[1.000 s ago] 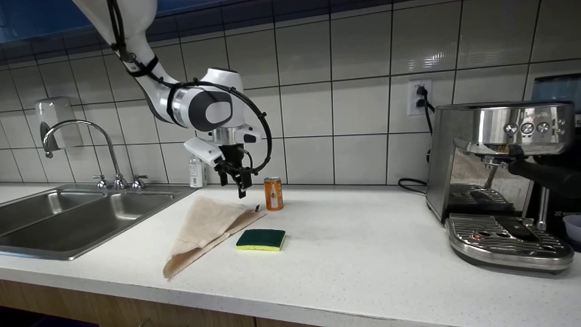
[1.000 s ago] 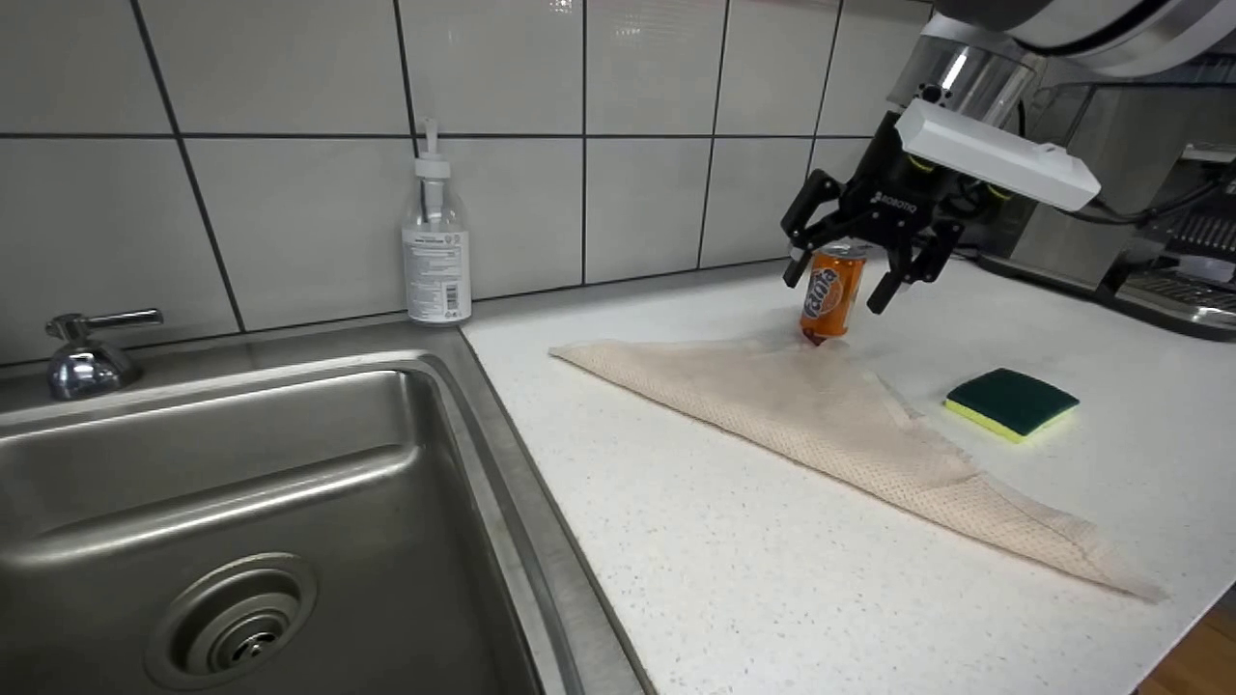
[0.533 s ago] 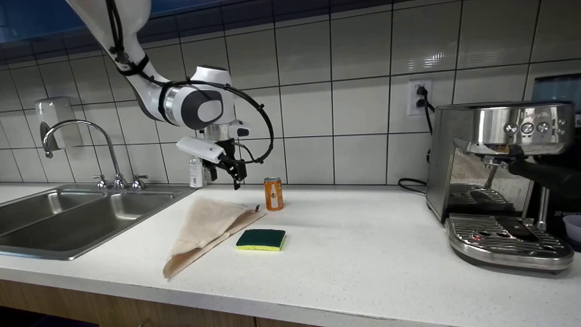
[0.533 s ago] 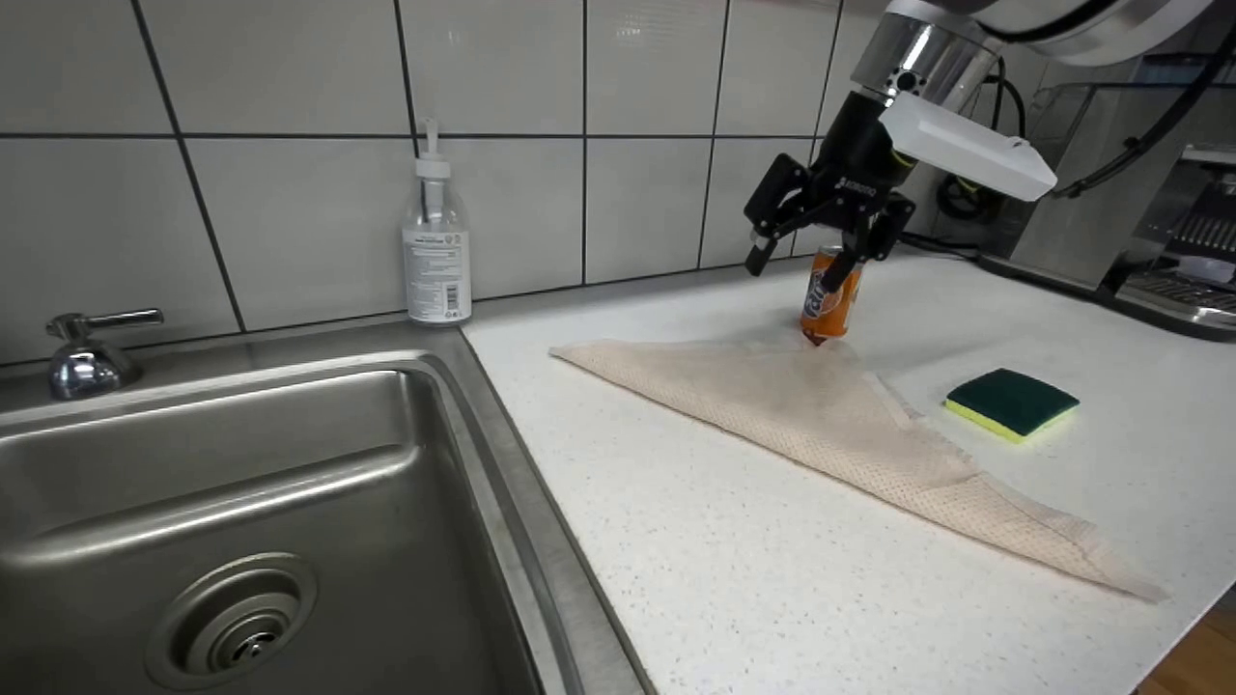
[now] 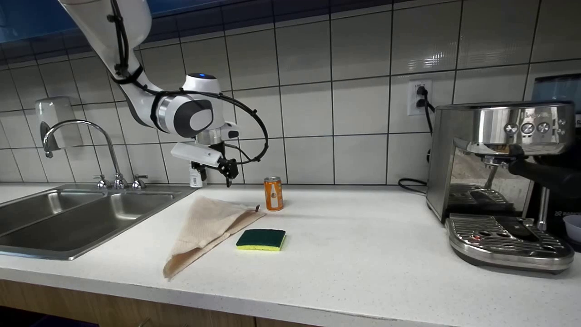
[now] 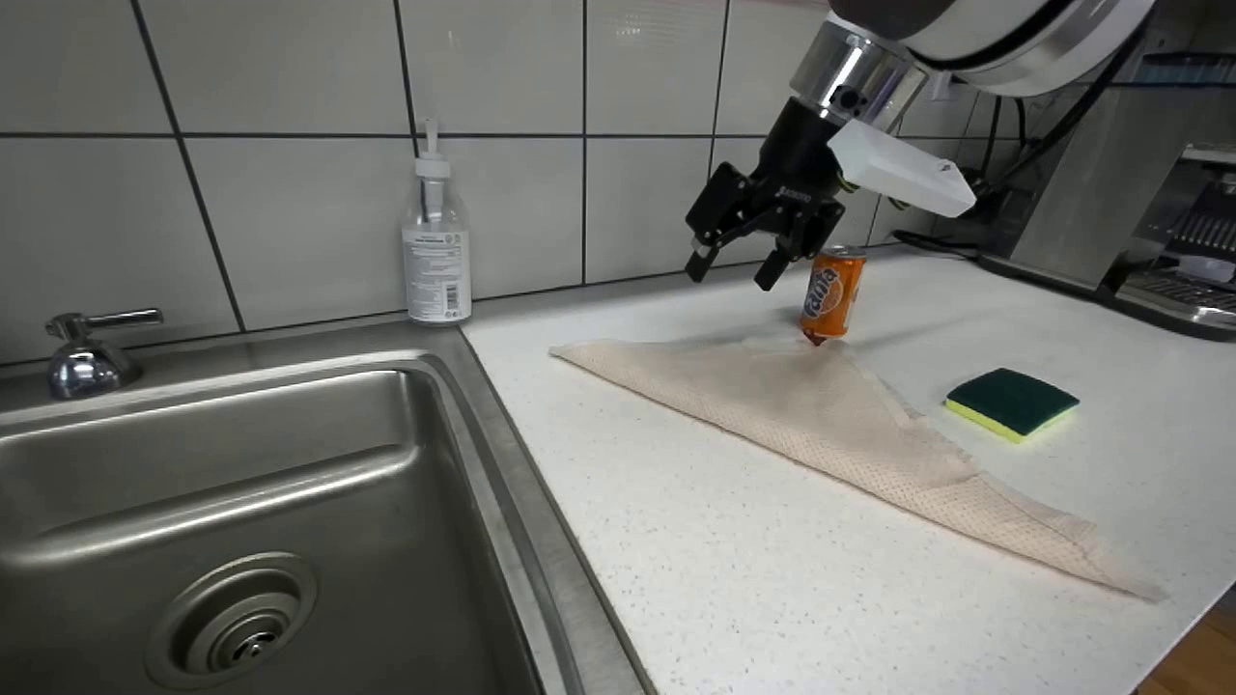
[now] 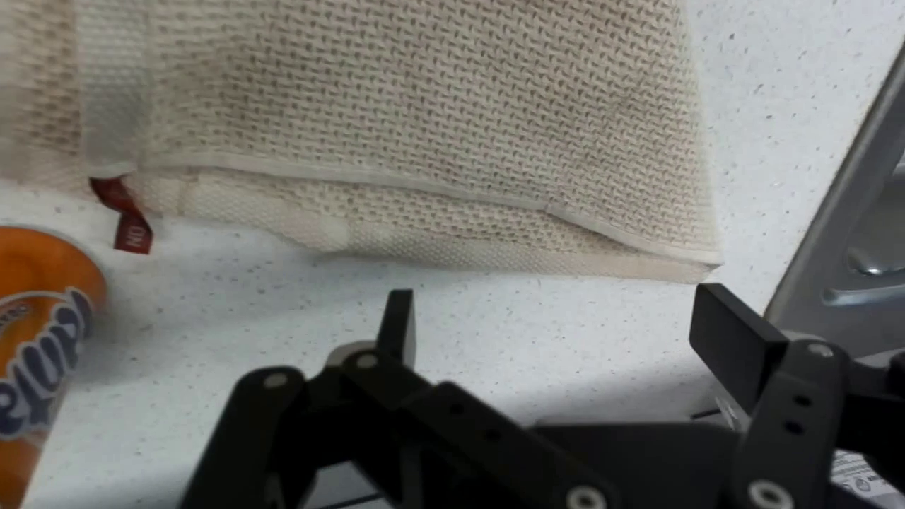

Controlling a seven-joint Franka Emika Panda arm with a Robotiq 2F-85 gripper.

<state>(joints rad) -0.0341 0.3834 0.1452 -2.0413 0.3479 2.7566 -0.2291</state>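
One pincer, jaws apart, hangs near the dish towel; beside the towel: one Fanta can, one scrub sponge.

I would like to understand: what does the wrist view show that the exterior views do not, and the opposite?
Only the wrist view shows pale lettering on the dark red tag of the cloth. Only the exterior views show the green and yellow sponge and the coffee machine. All share the open gripper with nothing between its jaws, the cloth, the orange can, part of the sink and the pump bottle, of which the wrist view catches just a little.
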